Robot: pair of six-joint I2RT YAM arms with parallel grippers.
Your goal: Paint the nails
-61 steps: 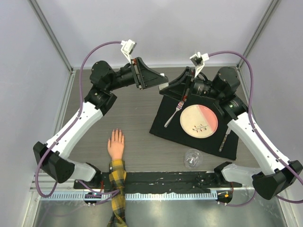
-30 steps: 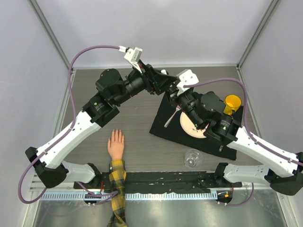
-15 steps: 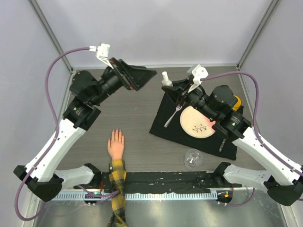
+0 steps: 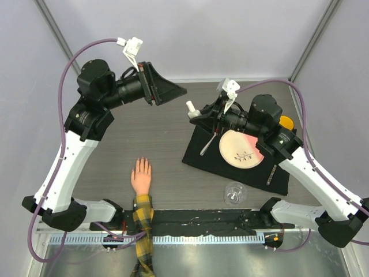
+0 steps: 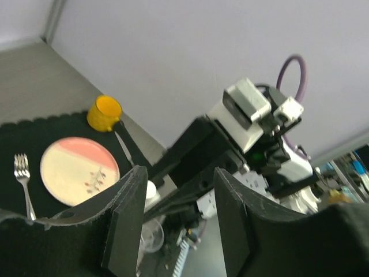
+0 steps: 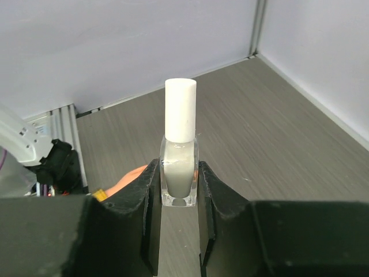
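Note:
The fake hand (image 4: 141, 176) lies palm down near the table's front, with a yellow-and-black plaid sleeve (image 4: 143, 216). Its nails (image 4: 141, 162) are too small to make out. My right gripper (image 4: 200, 114) is shut on a clear nail polish bottle (image 4: 192, 110) with a white cap. It holds the bottle in the air left of the mat. In the right wrist view the bottle (image 6: 179, 167) stands upright between the fingers (image 6: 149, 202), with the hand (image 6: 128, 178) behind it. My left gripper (image 4: 174, 90) is open and empty, raised high. Its fingers (image 5: 124, 225) are only partly spread.
A black placemat (image 4: 199, 157) at the right holds a pink-and-cream plate (image 4: 242, 148), a fork (image 4: 210, 142) and a knife (image 4: 272, 172). A yellow cup (image 4: 286, 122) stands behind my right arm. A clear glass (image 4: 234, 193) stands near the front edge.
The two grippers had met above the table's far middle. My left arm has since drawn back to the left, empty. My right gripper has stayed about where it was with the bottle.

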